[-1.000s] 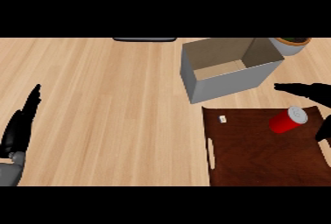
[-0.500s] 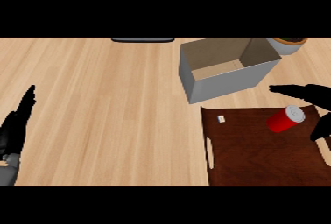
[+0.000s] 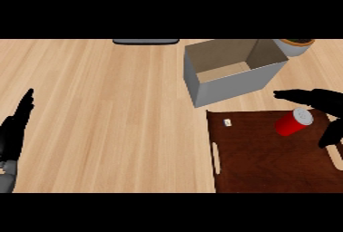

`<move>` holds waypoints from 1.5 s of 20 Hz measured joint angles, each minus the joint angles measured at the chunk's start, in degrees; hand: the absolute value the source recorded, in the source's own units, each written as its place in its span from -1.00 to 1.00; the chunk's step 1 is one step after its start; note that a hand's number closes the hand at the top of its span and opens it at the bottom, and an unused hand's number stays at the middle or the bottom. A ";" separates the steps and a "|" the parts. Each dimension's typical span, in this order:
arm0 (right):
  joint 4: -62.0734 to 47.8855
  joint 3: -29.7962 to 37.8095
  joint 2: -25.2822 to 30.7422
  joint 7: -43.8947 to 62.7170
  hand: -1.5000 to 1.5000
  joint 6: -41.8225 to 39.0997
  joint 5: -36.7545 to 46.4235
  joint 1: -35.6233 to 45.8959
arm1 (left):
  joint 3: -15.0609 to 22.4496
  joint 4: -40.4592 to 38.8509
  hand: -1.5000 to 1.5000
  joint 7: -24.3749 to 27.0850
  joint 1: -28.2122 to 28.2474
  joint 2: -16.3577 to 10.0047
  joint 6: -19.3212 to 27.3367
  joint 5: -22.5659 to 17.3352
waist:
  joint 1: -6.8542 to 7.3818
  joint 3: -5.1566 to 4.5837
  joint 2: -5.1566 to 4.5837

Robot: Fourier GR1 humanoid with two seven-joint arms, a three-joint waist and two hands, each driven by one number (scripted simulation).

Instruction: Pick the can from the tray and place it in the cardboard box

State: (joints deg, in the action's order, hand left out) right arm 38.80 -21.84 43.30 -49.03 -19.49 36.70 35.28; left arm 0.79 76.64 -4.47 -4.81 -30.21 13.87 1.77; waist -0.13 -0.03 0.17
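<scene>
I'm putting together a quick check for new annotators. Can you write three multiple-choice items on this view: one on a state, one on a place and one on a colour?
1. The box is
A. open on top
B. closed
C. folded flat

2. The can is
A. in the box
B. on the tray
C. on top of the box

3. The can's side is
A. blue
B. green
C. red

Answers:
1. A, since the view goes past its walls to its inside floor.
2. B, since it rests on the tray's dark brown surface, beside the open right hand.
3. C, since its side is plainly red against the brown.
</scene>
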 measured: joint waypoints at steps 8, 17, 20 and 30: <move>4.37 -0.18 -2.00 6.75 -1.00 -1.65 3.73 -3.08 | -1.40 -1.19 0.00 -0.14 -1.40 1.82 -1.13 1.85 | 0.25 -0.02 -0.12; 3.22 4.46 -7.00 8.85 1.00 5.70 7.34 -3.23 | -3.29 -0.79 0.00 0.04 -1.14 2.81 -2.98 3.15 | 0.48 -0.43 0.14; 1.16 6.27 -7.87 7.72 1.00 9.85 8.54 -2.67 | -3.34 -0.04 0.00 -0.30 -0.85 3.32 -3.29 3.83 | 0.58 -0.41 0.09; 0.14 15.91 -9.19 21.76 1.00 22.08 7.64 -4.83 | -5.05 -0.78 0.00 0.86 0.66 4.25 -2.75 4.74 | -1.37 -0.12 0.38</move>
State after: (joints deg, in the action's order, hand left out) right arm 38.94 -5.93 34.11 -27.27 2.59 44.34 30.45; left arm -4.26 75.87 -3.60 -4.16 -25.96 11.12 6.51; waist -1.50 -0.15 0.55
